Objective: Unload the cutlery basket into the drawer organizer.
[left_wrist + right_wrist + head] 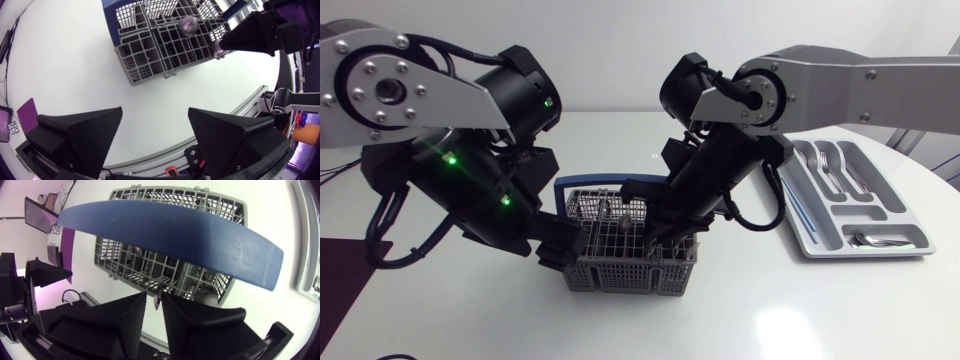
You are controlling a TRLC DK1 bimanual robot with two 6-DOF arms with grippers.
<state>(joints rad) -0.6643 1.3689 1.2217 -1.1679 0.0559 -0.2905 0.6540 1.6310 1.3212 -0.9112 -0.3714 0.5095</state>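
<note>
The grey cutlery basket (620, 268) (150, 60) (125, 262) with its blue handle (175, 235) stands mid-table. My right gripper (655, 238) (154, 307) reaches down into its front right corner. Its fingers stand close together around a thin cutlery handle (157, 300), and a small gap still shows. My left gripper (155, 135) (560, 250) is open and empty just left of the basket. A rounded cutlery end (187, 25) sticks up in the basket. The grey drawer organizer (810, 245) lies at the right and holds forks (830, 165) and a spoon (880, 238).
The organizer's edge (307, 255) shows just beyond the basket in the right wrist view. The table's front edge (200, 145) runs close under my left gripper. Bare white tabletop (800, 310) lies in front of the basket and the organizer.
</note>
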